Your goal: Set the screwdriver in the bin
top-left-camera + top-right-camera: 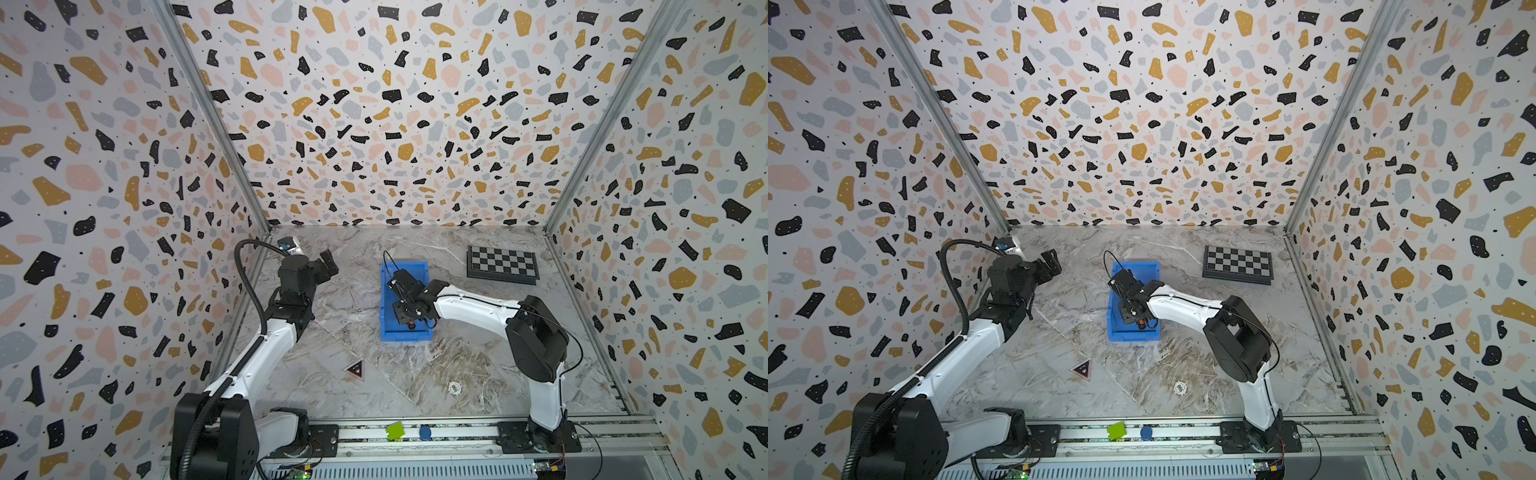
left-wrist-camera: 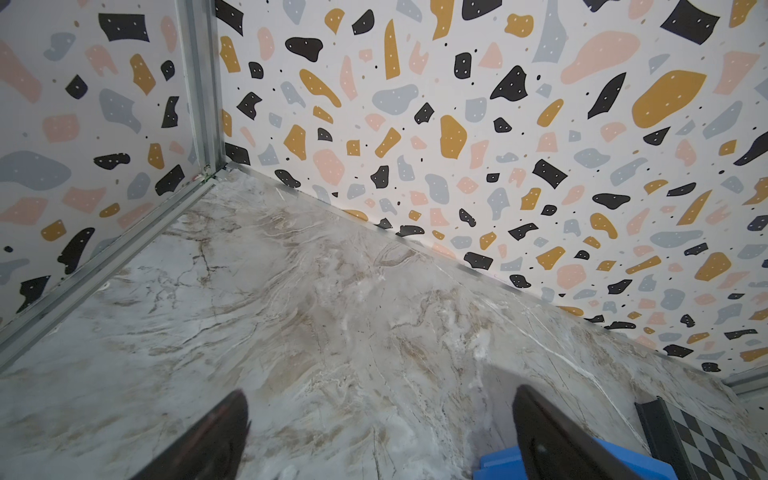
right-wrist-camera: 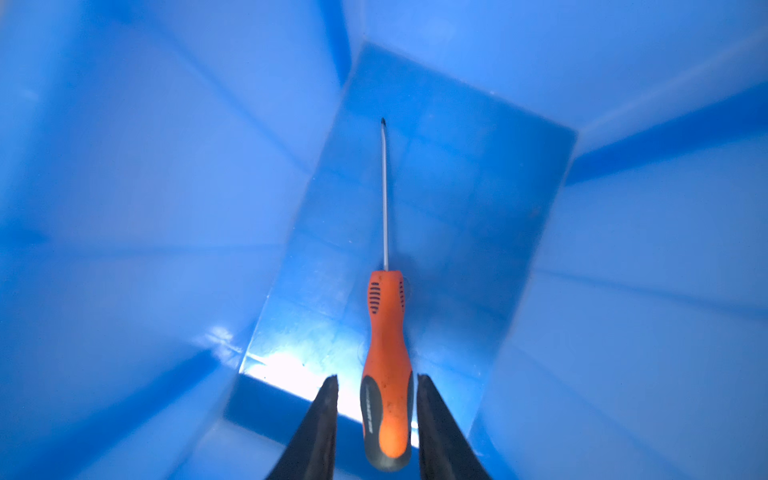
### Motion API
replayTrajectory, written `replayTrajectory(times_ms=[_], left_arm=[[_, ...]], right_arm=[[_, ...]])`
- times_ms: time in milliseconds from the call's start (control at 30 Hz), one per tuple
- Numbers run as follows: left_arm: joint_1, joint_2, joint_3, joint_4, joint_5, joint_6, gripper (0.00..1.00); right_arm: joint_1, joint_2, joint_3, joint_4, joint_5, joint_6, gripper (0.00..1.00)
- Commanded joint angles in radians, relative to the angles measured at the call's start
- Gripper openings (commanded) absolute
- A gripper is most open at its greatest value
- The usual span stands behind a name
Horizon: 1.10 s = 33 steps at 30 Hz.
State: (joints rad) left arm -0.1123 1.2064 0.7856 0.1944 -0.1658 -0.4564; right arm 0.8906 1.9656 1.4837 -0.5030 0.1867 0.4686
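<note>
The screwdriver (image 3: 386,332) lies flat on the floor of the bin (image 3: 124,208). Its long axis runs along the bin's length, with the thin metal shaft and dark tip aimed at the far wall and the black-capped end of the handle toward the near lip. In both top views only that handle end (image 1: 410,325) (image 1: 1142,323) peeks out beneath the arm, close to the bin's near wall. The right gripper (image 3: 377,378) reaches down inside, its dark tapered fingers (image 3: 328,415) straddling the thick part of the handle, jaws parted only slightly. A sliver of blue floor shows on one side, so they are not clamped on it. The handle is orange moulded plastic with ribbed black grip slots, and the bin is smooth, glossy blue plastic with tall sloping walls crowding the gripper on both sides. The bin (image 1: 384,299) stands mid-table on the marble-patterned table (image 1: 332,357), with bare surface all around it. The chequered board (image 1: 503,264) lies well apart at the far right. The left gripper (image 2: 380,392) hangs at the far left, jaws wide apart and empty, over bare tabletop.
</note>
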Motion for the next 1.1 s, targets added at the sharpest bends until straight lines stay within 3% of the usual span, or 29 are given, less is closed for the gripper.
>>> replayTrajectory(times_ms=[0, 300, 867, 1000, 1067], left_arm=[[0.001, -0.001, 0.019, 0.027, -0.018, 0.019, 1.00], [0.001, 0.007, 0.032, 0.005, -0.034, 0.034, 1.00], [0.001, -0.003, 0.017, 0.021, -0.082, 0.047, 1.00], [0.000, -0.041, 0.001, 0.009, -0.089, 0.076, 1.00], [0.001, -0.076, -0.048, 0.051, -0.128, 0.093, 1.00]], right_arm=[[0.003, -0.081, 0.066, -0.006, -0.003, -0.029, 0.34], [-0.035, -0.168, 0.077, -0.009, -0.008, -0.086, 0.37], [-0.268, -0.432, -0.108, 0.074, -0.072, -0.205, 0.46], [-0.345, -0.535, -0.226, 0.158, -0.053, -0.271, 0.52], [-0.405, -0.583, -0.287, 0.198, -0.076, -0.296, 0.62]])
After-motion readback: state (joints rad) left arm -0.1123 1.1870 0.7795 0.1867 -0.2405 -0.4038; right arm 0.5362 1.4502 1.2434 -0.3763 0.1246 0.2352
